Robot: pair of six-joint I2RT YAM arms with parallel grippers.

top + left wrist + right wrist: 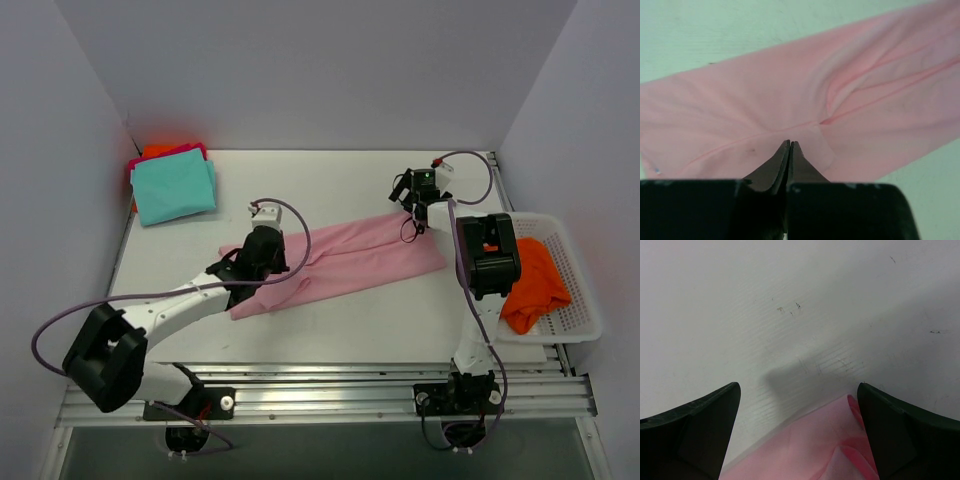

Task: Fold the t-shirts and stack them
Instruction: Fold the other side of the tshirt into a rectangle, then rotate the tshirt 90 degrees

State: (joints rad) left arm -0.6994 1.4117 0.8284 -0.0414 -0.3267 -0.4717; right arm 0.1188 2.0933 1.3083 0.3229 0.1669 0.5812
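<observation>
A pale pink t-shirt (350, 262) lies stretched in a long band across the middle of the table. My left gripper (270, 260) is over its left part. In the left wrist view my left gripper (790, 143) is shut, tips above the pink t-shirt (790, 85) near a crease; I see no cloth between the fingers. My right gripper (412, 195) is at the shirt's far right end. In the right wrist view my right gripper (797, 386) is open, with the pink t-shirt's edge (825, 445) between the fingers. A folded teal t-shirt (173, 188) tops a stack at the back left.
Magenta and orange cloth (165, 151) shows under the teal shirt. A white mesh basket (583, 300) stands at the right edge with an orange t-shirt (535, 280) in it. Grey walls close in the left, back and right sides.
</observation>
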